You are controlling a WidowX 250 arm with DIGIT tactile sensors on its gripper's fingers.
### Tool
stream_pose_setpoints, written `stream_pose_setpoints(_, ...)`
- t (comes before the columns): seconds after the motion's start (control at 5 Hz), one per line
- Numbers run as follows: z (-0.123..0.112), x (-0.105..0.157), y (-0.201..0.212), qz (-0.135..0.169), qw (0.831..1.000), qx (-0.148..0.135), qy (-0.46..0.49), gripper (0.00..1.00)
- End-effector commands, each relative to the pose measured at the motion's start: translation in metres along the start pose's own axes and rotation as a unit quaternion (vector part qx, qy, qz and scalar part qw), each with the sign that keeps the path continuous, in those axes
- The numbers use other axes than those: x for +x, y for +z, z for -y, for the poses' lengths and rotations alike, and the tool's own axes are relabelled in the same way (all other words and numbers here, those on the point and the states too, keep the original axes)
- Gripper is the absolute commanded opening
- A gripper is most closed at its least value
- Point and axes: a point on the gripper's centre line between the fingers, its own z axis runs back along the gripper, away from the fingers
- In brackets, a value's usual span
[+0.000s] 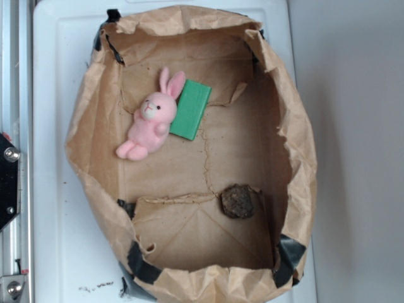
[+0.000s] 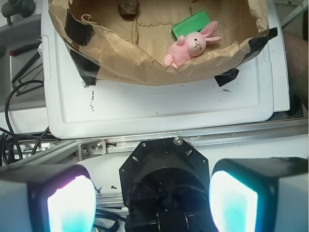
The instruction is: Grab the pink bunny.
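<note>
— What do you have closest to the wrist camera?

— My gripper (image 2: 152, 200), right at the bottom of the wrist view. Its two pale glowing finger pads (image 2: 71, 205) stand wide apart with nothing between them, so it is released. Behind them I see the black round mount (image 2: 164, 169) and a metal rail (image 2: 193, 140) running across.

— And past the rail?

— A white plastic tray (image 2: 159, 104), and on it a crumpled brown paper bag (image 2: 145, 72), folded open like a shallow box and patched with black tape (image 2: 79, 29) at its corners.

— Where is the target?

— The small soft pink plush bunny (image 2: 189, 47) lies inside the bag against the near wall, on the right in the wrist view, well apart from my gripper. In the exterior view the bunny (image 1: 149, 120) lies on its back on the bag floor, ears up against a flat green rectangular block (image 1: 191, 110), which it touches.

— Anything further in?

— A brown lumpy rock-like piece (image 1: 238, 201) sits apart from both, near the opposite side of the bag floor.
</note>
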Motion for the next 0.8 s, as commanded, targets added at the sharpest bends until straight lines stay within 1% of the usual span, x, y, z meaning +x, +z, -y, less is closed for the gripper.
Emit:
stream_pose_setpoints(0.0, 0.0, 0.0, 0.0, 0.0, 1.0, 0.0, 0.0, 1.0)
stream_pose_setpoints(0.2, -0.019, 0.05, -0.01, -0.012, 0.993, 0.036, 0.111, 1.0)
stream_pose_setpoints(0.4, -0.029, 0.079, -0.028, 0.0, 0.986, 0.039, 0.164, 1.0)
stream_pose_setpoints(0.6, -0.047, 0.103, -0.047, 0.028, 0.978, 0.029, 0.202, 1.0)
